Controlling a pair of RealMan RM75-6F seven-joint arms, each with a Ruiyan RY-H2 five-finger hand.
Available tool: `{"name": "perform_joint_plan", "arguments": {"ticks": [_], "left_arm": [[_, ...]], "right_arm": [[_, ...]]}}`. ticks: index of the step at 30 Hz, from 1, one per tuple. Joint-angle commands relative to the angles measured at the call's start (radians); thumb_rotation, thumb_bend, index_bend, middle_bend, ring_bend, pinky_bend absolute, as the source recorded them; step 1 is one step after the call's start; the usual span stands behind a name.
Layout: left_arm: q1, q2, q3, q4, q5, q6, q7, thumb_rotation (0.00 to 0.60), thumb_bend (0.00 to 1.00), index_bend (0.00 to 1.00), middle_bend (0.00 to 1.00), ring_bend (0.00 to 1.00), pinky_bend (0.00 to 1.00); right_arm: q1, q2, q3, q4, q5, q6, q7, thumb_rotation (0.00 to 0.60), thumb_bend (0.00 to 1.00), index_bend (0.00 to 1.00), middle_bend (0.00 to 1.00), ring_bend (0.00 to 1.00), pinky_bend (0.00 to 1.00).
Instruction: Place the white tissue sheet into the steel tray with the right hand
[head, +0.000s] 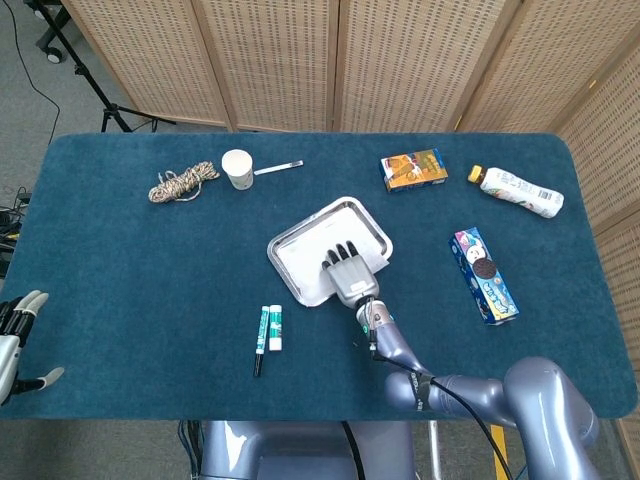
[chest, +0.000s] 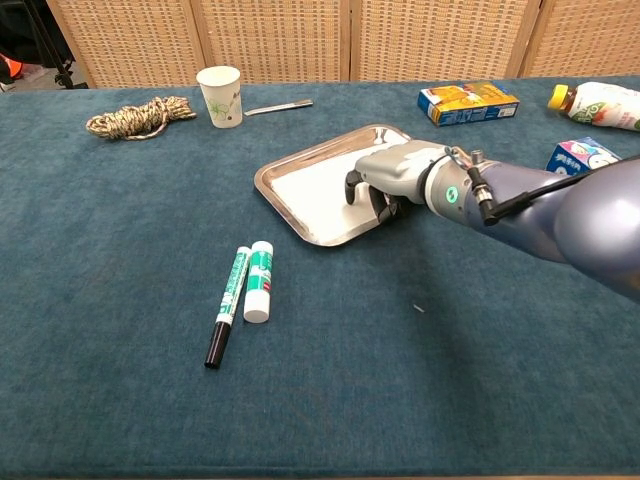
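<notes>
While the right hand rests low over the near right part of the steel tray, its fingers curl down onto the white tissue sheet, which lies flat inside the tray, beneath and to the left of the hand; whether the fingers pinch the sheet or only press it, I cannot tell; a marker and a glue stick lie side by side nearer the camera, left of the hand; far off at the table's left edge, the left hand hangs with fingers spread, holding nothing.
</notes>
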Motion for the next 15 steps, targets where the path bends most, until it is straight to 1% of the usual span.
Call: {"name": "perform_joint_plan", "arguments": {"ticks": [1, 15], "left_arm": [[0.000, 0.000, 0.000, 0.000, -0.001, 0.000, -0.001, 0.600, 0.00, 0.00, 0.00, 0.00, 0.00], [-0.003, 0.001, -0.002, 0.001, -0.007, -0.005, -0.003, 0.600, 0.00, 0.00, 0.00, 0.00, 0.00]], "right_arm": [[0.000, -0.013, 0.002, 0.025, -0.002, -0.012, 0.004, 0.600, 1.00, 0.24, 0.13, 0.00, 0.00], [0.013, -0.045, 0.019, 0.086, -0.009, -0.031, -0.007, 0.600, 1.00, 0.24, 0.13, 0.00, 0.00]]}}
